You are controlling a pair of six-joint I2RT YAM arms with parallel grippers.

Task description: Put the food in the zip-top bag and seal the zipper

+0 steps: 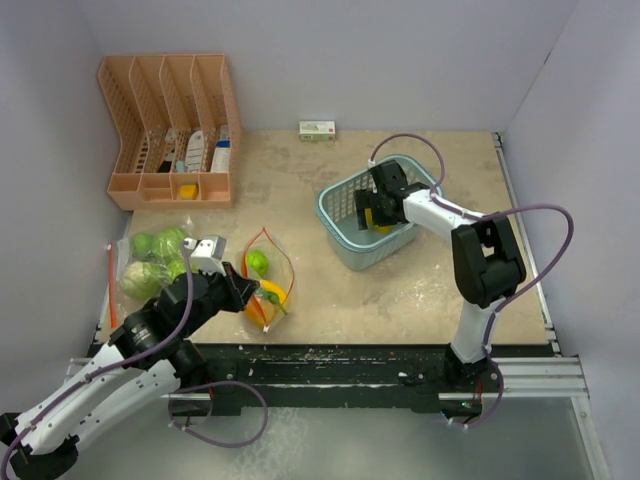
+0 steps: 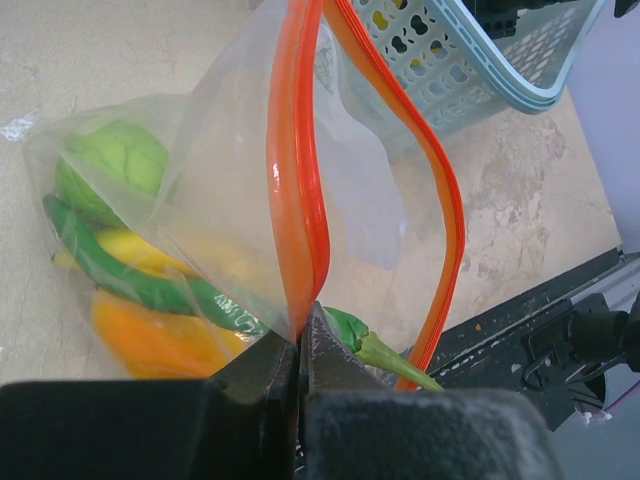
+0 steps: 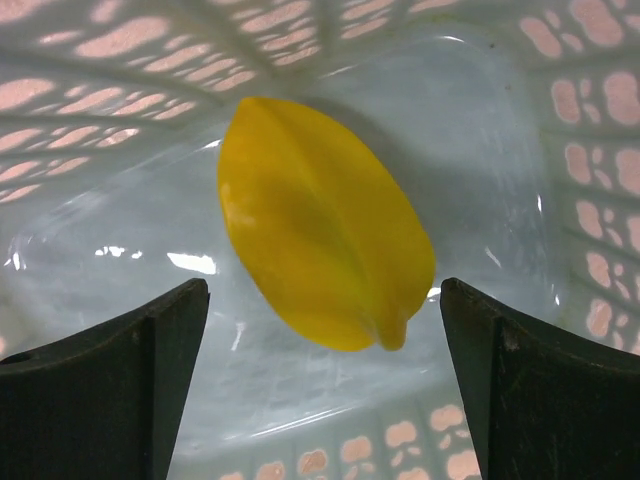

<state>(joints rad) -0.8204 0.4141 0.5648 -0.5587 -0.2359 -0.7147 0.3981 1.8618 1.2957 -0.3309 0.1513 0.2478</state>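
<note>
Left gripper [image 2: 300, 345] is clenched on the orange zipper strip [image 2: 298, 200] of the zip-top bag [image 1: 268, 290]. The bag is at 8 o'clock on the table [image 1: 420, 290], mouth gaping. Inside: round green piece [image 2: 115, 160], chili [image 2: 130, 280] with its stem end at the mouth, orange fruit [image 2: 150, 345], something yellow between them. Right gripper [image 3: 325, 310] is released, jaws wide, down in the blue basket [image 1: 345, 245] at 2 o'clock, straddling a yellow fruit [image 3: 320, 240] on the basket floor, not touching it. Cabbages [image 1: 150, 262] in clear plastic at 9 o'clock. Orange rack [image 1: 170, 120] at 11, small box [image 1: 317, 129] at 12.
</note>
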